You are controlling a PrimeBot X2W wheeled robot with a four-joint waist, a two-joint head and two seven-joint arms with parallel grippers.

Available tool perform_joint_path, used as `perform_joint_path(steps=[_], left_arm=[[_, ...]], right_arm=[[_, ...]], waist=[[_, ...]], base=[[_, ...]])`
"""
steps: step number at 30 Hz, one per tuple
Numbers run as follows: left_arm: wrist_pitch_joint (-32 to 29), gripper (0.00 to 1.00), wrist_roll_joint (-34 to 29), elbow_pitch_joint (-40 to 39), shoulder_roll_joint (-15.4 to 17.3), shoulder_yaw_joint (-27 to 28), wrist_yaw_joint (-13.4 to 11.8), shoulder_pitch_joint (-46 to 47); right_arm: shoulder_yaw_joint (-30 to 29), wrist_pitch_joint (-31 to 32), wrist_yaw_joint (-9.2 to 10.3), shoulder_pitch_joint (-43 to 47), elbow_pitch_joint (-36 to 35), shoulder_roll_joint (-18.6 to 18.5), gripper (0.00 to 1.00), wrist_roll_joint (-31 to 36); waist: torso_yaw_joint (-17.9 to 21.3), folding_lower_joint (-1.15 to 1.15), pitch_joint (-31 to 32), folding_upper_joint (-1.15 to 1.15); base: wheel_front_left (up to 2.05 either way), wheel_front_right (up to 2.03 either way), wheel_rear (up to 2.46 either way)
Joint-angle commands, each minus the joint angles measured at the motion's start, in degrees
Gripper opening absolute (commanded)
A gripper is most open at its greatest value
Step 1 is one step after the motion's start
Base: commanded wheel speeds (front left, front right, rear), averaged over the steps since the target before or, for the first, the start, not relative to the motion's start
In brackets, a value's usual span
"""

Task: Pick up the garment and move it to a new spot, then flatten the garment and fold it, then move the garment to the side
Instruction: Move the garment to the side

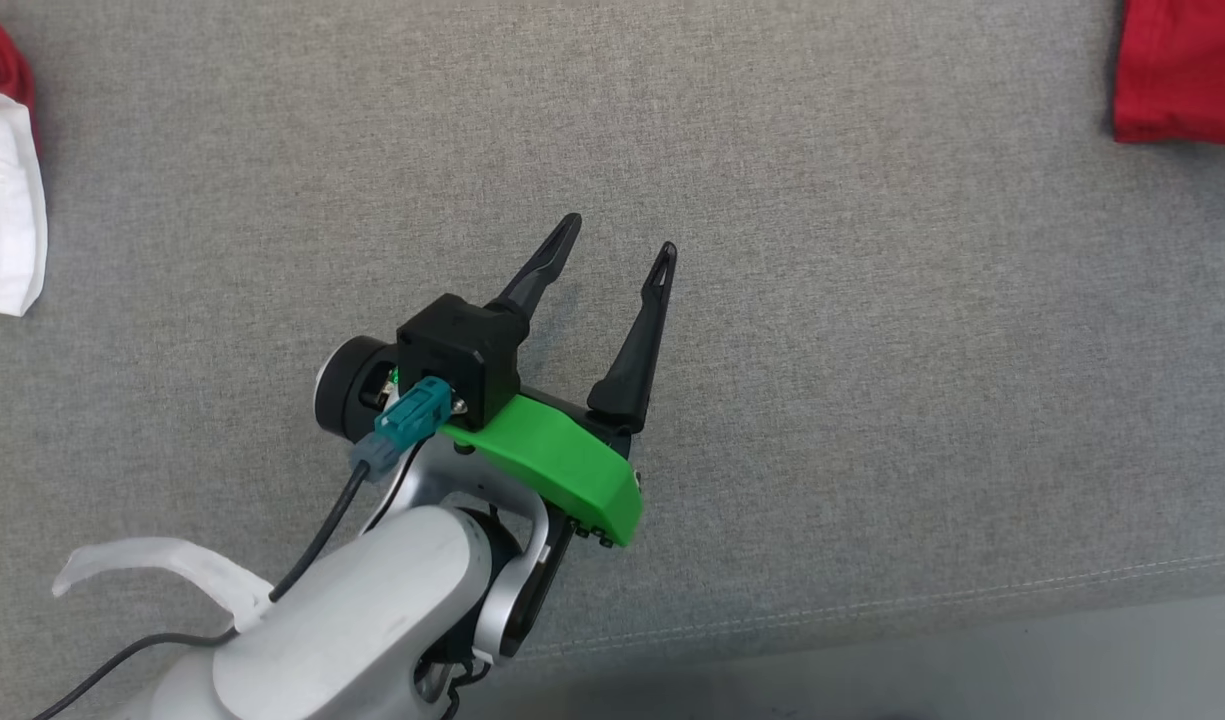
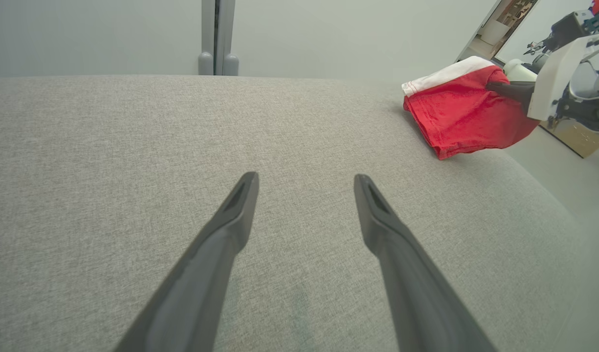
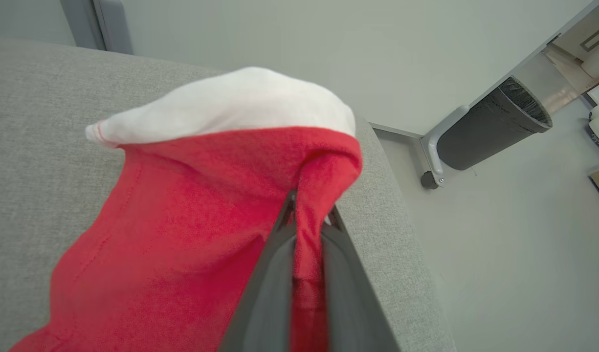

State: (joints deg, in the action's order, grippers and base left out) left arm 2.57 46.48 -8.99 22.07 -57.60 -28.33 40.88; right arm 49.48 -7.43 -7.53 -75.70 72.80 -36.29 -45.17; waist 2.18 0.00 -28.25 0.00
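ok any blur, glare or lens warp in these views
Head view: even, soft light, sharp, with just a faint shadow on the sofa by the left tool. Left wrist view: wide-angle warp curves the sofa's right edge; no glare. Right wrist view: the garment and the right tool sit close to the lens and look soft.

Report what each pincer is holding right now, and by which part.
The right pincer is shut on the garment, pinching a bunched fold of its red cloth. The left pincer is open, holding nothing.
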Motion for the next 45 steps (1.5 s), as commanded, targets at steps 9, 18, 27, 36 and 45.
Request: perform_joint_path(steps=[9,18,27,36,45], left_arm=[[-1.26,1.00,-1.08,-1.44,1.32,-0.48,-1.14,1.51],[-1.74,1.00,-1.37,-2.01,1.73,-0.51,-1.59,1.60],[-0.82,1.00,-0.60,-1.19,1.67,0.18,-1.44,1.20],[2.66,1.00,0.96,2.91,1.70,1.93,0.07,-0.80],[8.53,1.00,6.66,10.92,3.36,6.68,4.66,-7.04]], right_arm=[[-0.99,-2.33,0.08,-1.96,1.11,-0.79,0.13,3.95],[-4.93,-2.59,0.08,0.11,1.13,-2.05,1.00,6.14],[-8.03,-4.19,0.08,1.84,1.11,0.01,1.00,8.43],[-7.84,-4.33,0.09,5.37,-3.82,4.34,1.00,4.54],[-4.25,-4.79,0.08,13.49,-14.46,5.36,1.00,-0.57]], waist=[[-0.39,0.00,-1.74,0.00],[0.00,0.00,-2.09,0.00],[1.08,0.00,-1.02,0.00],[0.74,0.00,5.55,0.00],[-1.59,0.00,15.95,0.00]], base=[[0.00,0.00,0.00],[0.00,0.00,0.00],[0.00,0.00,0.00],[0.00,0.00,0.00],[0.00,0.00,0.00]])
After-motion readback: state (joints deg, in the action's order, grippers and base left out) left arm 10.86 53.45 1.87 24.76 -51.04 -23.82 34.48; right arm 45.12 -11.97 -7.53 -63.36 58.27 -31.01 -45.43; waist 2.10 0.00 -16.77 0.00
